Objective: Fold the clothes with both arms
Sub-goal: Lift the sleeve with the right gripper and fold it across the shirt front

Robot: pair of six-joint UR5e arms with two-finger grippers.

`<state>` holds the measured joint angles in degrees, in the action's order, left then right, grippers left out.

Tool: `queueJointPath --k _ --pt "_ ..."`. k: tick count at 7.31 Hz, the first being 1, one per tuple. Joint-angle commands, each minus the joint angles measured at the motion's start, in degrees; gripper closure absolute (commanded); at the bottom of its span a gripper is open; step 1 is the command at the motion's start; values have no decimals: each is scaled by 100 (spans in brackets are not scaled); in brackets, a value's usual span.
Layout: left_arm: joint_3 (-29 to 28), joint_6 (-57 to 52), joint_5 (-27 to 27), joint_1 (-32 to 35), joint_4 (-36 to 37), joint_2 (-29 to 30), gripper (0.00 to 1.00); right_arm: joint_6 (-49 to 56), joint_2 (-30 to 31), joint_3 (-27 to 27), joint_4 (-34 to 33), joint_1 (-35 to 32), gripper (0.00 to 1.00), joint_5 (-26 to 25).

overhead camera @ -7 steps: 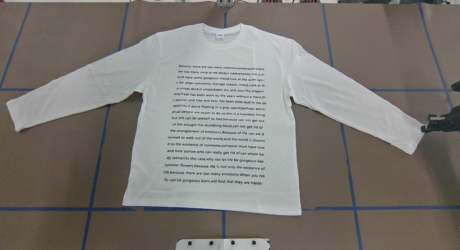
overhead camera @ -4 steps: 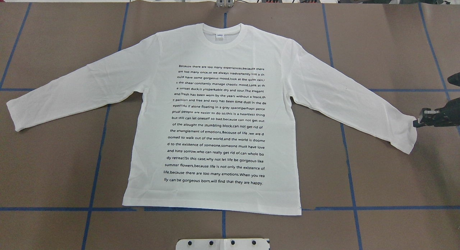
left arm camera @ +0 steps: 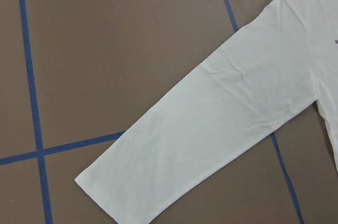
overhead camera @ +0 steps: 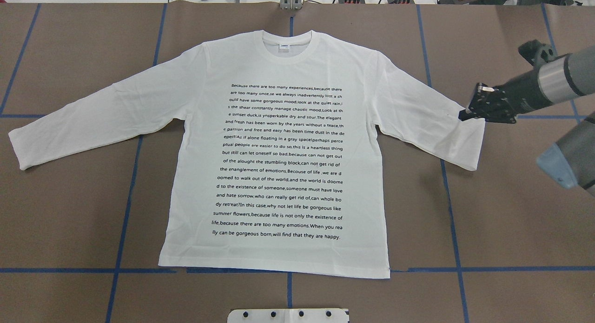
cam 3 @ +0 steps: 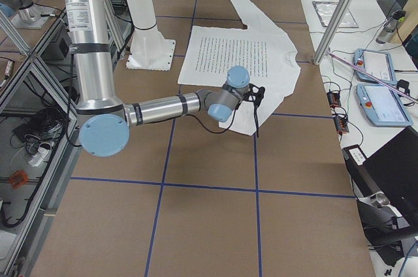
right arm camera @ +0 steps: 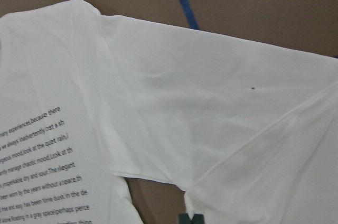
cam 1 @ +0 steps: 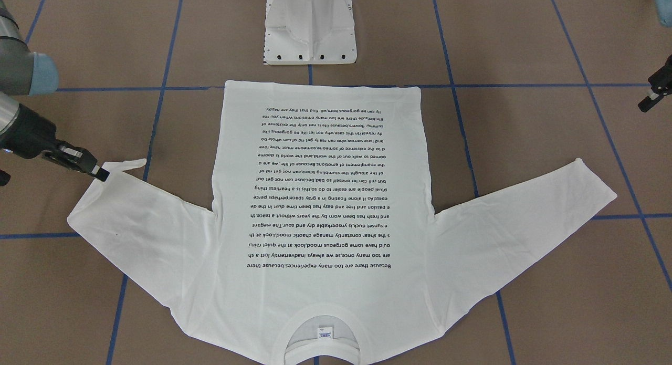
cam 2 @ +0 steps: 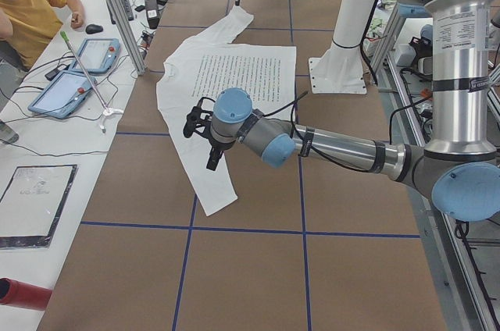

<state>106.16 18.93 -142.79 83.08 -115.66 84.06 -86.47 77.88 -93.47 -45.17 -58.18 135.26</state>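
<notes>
Overhead exterior view had the white long-sleeved T-shirt [overhead camera: 195, 128] lying flat, print up, on the brown table [overhead camera: 65, 220]. Its left sleeve [overhead camera: 83, 123] lay stretched out, below the left gripper [cam 1: 651, 94], whose jaws were wide open and empty. Farther right, the right gripper [overhead camera: 465, 115] had its jaws pinched tight on the right cuff [cam 1: 128, 164], the sleeve doubled back beneath them. Thin, limp cotton would likely sag and slide; cuffs, hem corners and shoulders looked the best holds.

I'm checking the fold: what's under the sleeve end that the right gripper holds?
Another layer of that same sleeve, flat on the brown table. Anything beneath the doubled cloth is covered.
</notes>
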Motion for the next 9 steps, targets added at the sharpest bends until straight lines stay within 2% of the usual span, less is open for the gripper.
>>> queueJointPath --k 1,2,3,4,5,6,9 --pt "10 -38 -3 -2 -26 -125 0 -850 -1688 31 -1512 567 100 -830" --pt "10 5 -12 6 -200 -179 0 -1341 -2541 100 -2209 936 100 -1496" --pt "-7 14 -3 -2 -367 -275 0 -1920 -3246 423 -2320 1340 100 -2121" --pt "-25 14 -3 -2 -395 -284 0 -2213 -4036 975 -2321 1814 100 -2745" --pt "-42 14 -3 -2 -395 -285 0 -2408 -4749 1737 -2287 2332 100 -3586" --pt "-43 6 -12 -2 -404 -302 0 -2531 -5330 2449 -2278 2607 100 -3925" --pt "-43 6 -12 -2 -404 -320 0 -2612 -5669 2930 -2277 2969 100 -4542"
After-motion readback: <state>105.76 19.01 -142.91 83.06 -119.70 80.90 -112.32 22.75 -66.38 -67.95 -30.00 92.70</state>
